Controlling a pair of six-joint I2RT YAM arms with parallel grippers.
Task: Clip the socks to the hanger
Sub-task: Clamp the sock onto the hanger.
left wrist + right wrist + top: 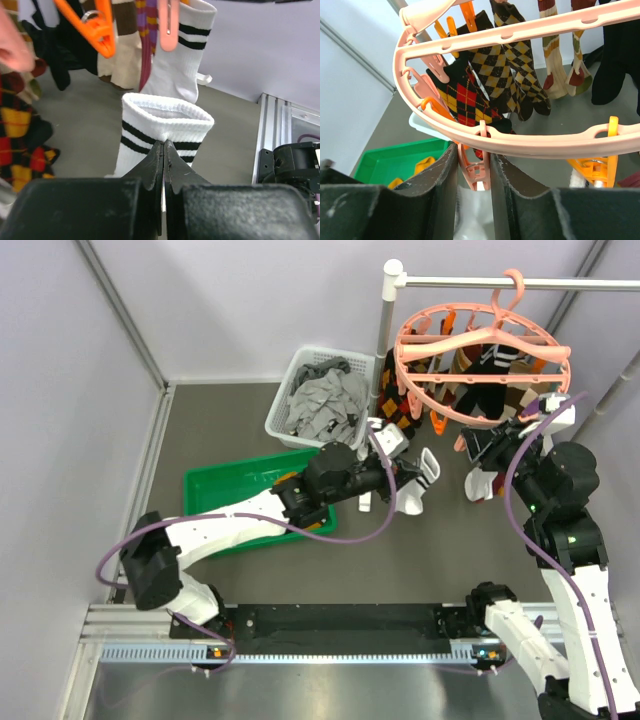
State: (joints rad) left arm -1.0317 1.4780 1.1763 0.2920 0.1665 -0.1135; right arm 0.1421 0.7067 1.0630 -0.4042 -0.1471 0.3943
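The pink ring hanger hangs from the white rail with several socks clipped on. My left gripper is shut on the cuff of a white sock with black stripes, held up below the hanger; in the left wrist view the jaws pinch the cuff. A second striped white sock hangs behind a pink clip. My right gripper is at the hanger's near rim, with both fingers pressed on a pink clip. White fabric shows below that clip.
A green tray on the floor holds mustard socks. A white basket of grey garments stands behind it. Argyle socks and dark socks hang on the hanger. The white rail post stands by the basket.
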